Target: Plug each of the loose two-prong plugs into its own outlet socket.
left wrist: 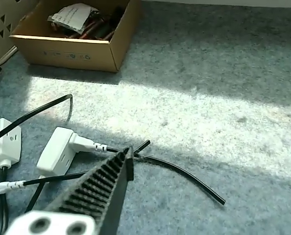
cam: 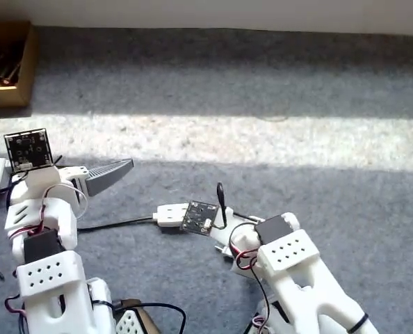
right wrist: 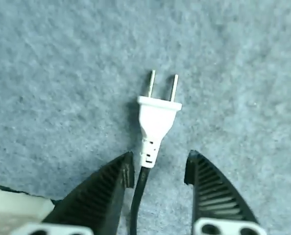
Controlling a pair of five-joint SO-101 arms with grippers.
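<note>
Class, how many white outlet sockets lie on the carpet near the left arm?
3: two sockets beside the left fingers, one partly in view at the left edge; others may be hidden.

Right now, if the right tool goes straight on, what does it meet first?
Probably the white two-prong plug, lying on the carpet just ahead of the open right tool; its cord runs back between the fingers. Depth is unclear.

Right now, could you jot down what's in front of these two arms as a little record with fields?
floor: grey carpet
plug: white, two prongs, lying flat, unplugged
right gripper: open, fingers either side of the plug's tail end, holding nothing
left gripper: open, tip near a black cable
outlet sockets: white, on the carpet beside the left gripper
cardboard box: farther back, holds odds and ends
</note>
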